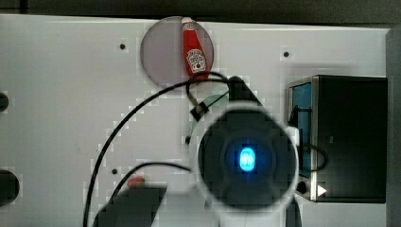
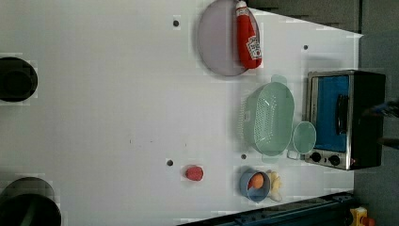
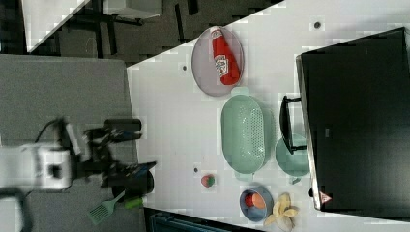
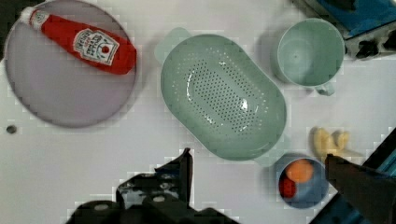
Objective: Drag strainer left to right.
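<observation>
We see the strainer (image 2: 268, 118) flat on the white worktop (image 2: 117, 117), untouched. In the left view it sits toward the worktop's right edge, long axis running top to bottom. Tight on that side: the mug (image 2: 303, 138) is just beside its right rim and the toaster oven (image 2: 343, 120) stands right behind the mug. Above it the plate (image 2: 219, 40) with the ketchup bottle (image 2: 247, 37) lying on its right part comes near the strainer's upper handle. Below it, the blue bowl (image 2: 254, 186) holding fruit, with a banana peel (image 2: 275, 181) just beside, sits near the worktop's bottom edge. A small red thing (image 2: 194, 173) lies lower left, apart. Open room is all on the left view's left: bare worktop out to two dark round things (image 2: 16, 77) at the left edge.

Gripper (image 4: 257, 172) hangs above the worktop, jaws spread wide, holding nothing; the strainer lies beyond the fingertips (image 4: 186, 161), no contact.
</observation>
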Controlling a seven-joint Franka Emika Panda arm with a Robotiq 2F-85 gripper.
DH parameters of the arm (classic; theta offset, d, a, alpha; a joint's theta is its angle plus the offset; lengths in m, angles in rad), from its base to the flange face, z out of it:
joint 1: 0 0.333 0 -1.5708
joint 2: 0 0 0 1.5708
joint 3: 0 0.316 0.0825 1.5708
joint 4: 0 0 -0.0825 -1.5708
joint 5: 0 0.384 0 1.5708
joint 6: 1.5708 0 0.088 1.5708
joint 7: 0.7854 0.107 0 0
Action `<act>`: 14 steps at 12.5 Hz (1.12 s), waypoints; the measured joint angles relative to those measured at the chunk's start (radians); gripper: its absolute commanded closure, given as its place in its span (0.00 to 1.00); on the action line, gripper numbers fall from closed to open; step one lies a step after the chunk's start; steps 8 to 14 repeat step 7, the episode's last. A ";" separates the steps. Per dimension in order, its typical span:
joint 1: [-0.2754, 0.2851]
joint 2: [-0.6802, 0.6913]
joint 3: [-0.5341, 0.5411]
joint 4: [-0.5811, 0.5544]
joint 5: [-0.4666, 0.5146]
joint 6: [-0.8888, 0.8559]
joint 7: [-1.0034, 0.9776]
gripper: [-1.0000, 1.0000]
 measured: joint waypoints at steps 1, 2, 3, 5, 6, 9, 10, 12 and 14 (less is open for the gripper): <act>0.010 -0.038 -0.001 0.007 -0.001 -0.031 -0.013 0.00; 0.014 -0.061 0.001 0.021 0.023 -0.062 -0.024 0.00; 0.006 -0.073 0.009 0.023 0.036 -0.070 -0.041 0.00; 0.012 -0.073 -0.001 0.026 0.017 -0.095 -0.049 0.00; 0.014 -0.071 -0.015 0.017 0.012 -0.096 -0.051 0.00; 0.008 -0.065 -0.023 0.018 0.028 -0.099 -0.051 0.00; 0.008 -0.065 -0.023 0.018 0.028 -0.099 -0.051 0.00; 0.008 -0.065 -0.023 0.018 0.028 -0.099 -0.051 0.00; 0.008 -0.065 -0.023 0.018 0.028 -0.099 -0.051 0.00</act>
